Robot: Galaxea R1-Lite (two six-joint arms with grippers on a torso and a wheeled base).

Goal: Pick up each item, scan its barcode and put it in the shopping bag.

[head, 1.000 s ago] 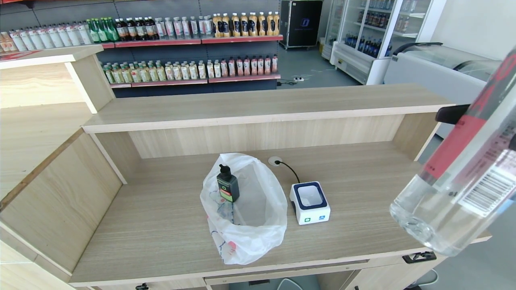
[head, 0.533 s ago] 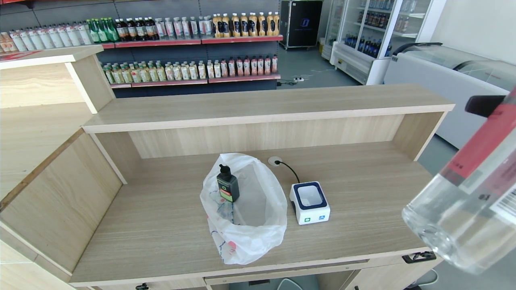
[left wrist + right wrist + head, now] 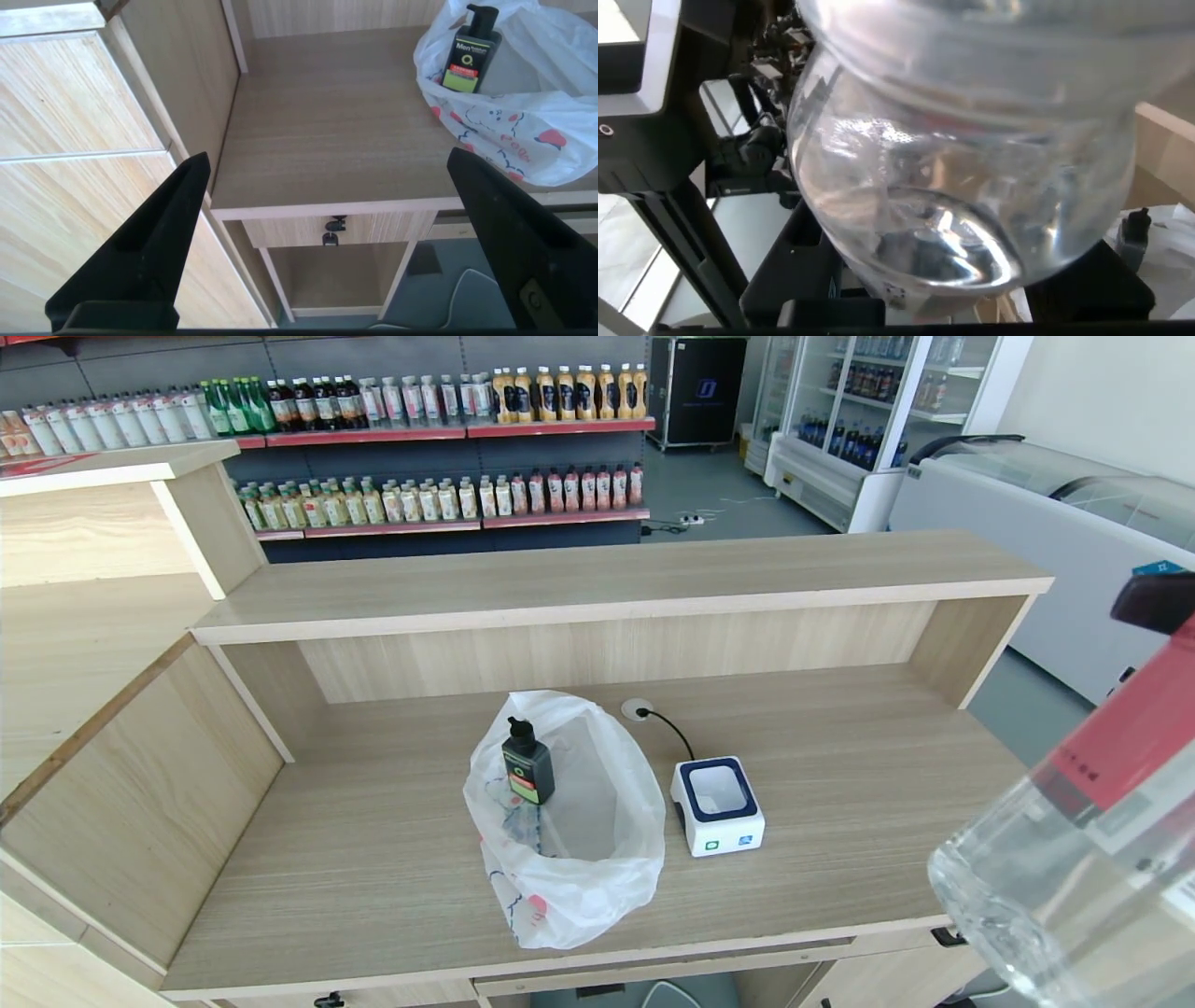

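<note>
A clear water bottle [image 3: 1074, 887] with a red label hangs tilted at the right, close to the head camera, off the counter's right end. My right gripper [image 3: 957, 289] is shut on it; one black finger [image 3: 1158, 600] shows beside the label. The bottle's base [image 3: 971, 140] looms in the right wrist view. A white shopping bag [image 3: 597, 868] lies open mid-counter with a dark pump bottle [image 3: 527, 770] standing in it. The white scanner [image 3: 717, 805] sits just right of the bag. My left gripper [image 3: 327, 252] hangs open and holds nothing, higher than the counter top, in front of its left part, with the bag [image 3: 523, 131] farther off.
The wooden counter [image 3: 840, 756] has a raised ledge [image 3: 607, 579] at the back and side walls at both ends. A black cable [image 3: 667, 726] runs from the scanner to a hole. A drawer handle [image 3: 330, 230] sits under the front edge. Drink shelves stand behind.
The right gripper has carried the water bottle right and down in the head view. Its barcode has slid out of the picture. The left arm, bag and scanner have not moved.
</note>
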